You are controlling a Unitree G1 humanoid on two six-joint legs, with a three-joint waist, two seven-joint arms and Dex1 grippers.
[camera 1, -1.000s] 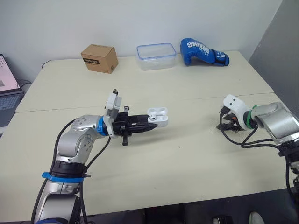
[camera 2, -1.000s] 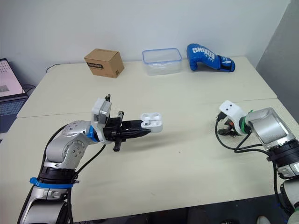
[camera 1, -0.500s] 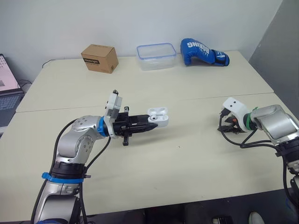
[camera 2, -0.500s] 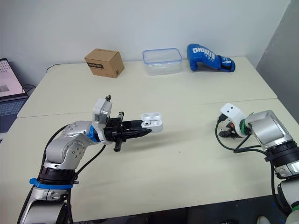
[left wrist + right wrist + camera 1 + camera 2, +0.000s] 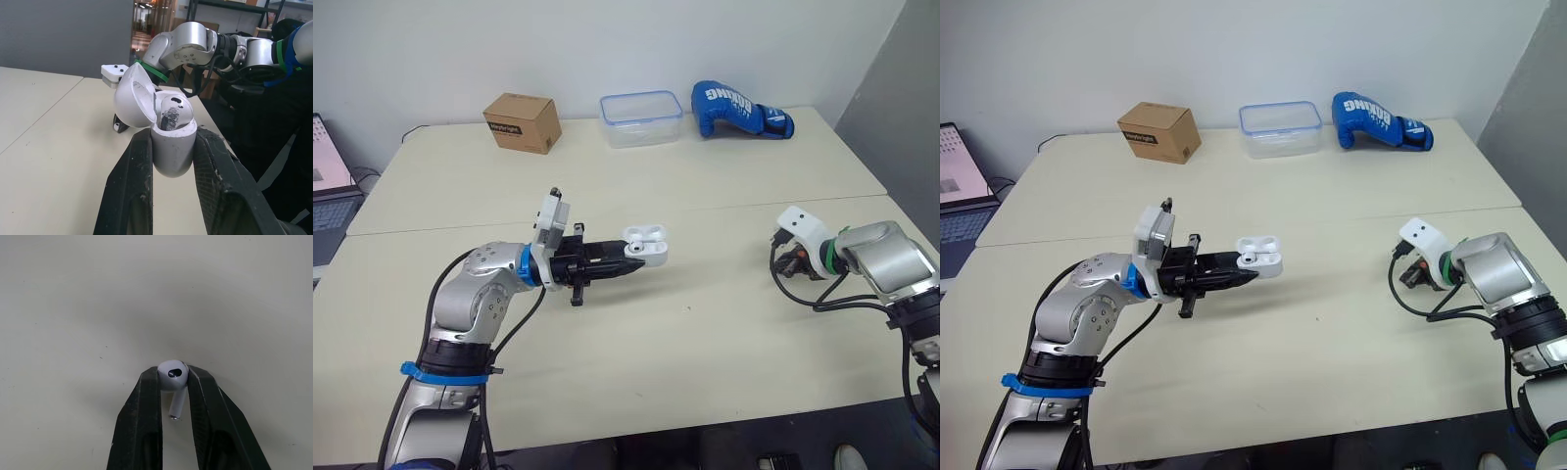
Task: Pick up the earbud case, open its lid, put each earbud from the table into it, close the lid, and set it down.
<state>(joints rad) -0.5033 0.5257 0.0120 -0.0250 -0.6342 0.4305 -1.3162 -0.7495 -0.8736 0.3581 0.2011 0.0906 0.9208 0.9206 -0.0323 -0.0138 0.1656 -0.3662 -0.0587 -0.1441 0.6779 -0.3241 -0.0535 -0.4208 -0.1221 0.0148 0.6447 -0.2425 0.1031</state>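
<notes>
Right wrist view, earbud between fingers, earbud case between left fingers

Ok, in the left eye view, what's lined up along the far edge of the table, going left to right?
cardboard box → clear plastic container → blue boxing glove

The left arm was bent at the elbow, its forearm level and reaching toward the middle. The left gripper was closed, both black fingers clamping the base of an open earbud case. The right arm's forearm angled inward from the right side. The right gripper pointed down at the tabletop, pinching one earbud between its fingertips.
</notes>
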